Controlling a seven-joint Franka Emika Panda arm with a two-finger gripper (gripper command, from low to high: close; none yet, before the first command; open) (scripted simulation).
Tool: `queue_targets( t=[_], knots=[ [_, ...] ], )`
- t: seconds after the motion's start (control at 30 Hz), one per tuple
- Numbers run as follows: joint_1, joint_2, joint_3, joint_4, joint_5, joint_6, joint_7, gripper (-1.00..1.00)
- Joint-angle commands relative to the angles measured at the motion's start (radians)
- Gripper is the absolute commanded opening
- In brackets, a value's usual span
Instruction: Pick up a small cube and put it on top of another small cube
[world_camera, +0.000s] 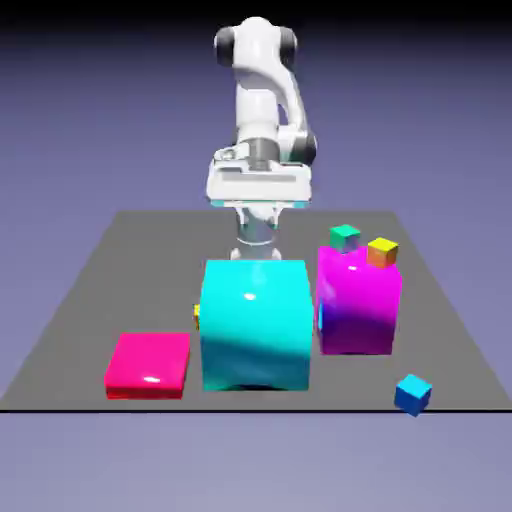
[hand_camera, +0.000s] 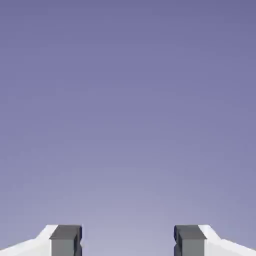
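On a dark grey surface, seen from the exterior view, a flat red block is set near the left front edge. To its right a small yellow piece is partly hidden behind a big cyan block, which is rounded at its top edge and glossy. Above and behind the cyan block, the white robot arm is seen upright, and its end effector is held open, with nothing gripped; in the hand view only a plain blue-violet backdrop is shown between the tips. Further right, a magenta block is topped by a small green cube and, to the right of that, a small orange-yellow cube. A sliver of blue is glimpsed at the magenta block's left side. Rightmost, the small blue cube is placed at the front edge. It is turned with a vertical edge toward the viewer; no long axis can be made out. Its faces are bright blue, the top lighter, and are unmarked. No lettering can be read anywhere.
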Motion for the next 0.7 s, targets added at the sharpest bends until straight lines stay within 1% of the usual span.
queue_targets(
  t=[0.0, 0.67],
  knots=[
    [0.014, 0.036, 0.003, 0.029, -0.003, -0.019, -0.004, 0.00],
    [0.304, 0.761, 0.058, 0.613, -0.055, -0.398, -0.080, 0.00]
  ],
)
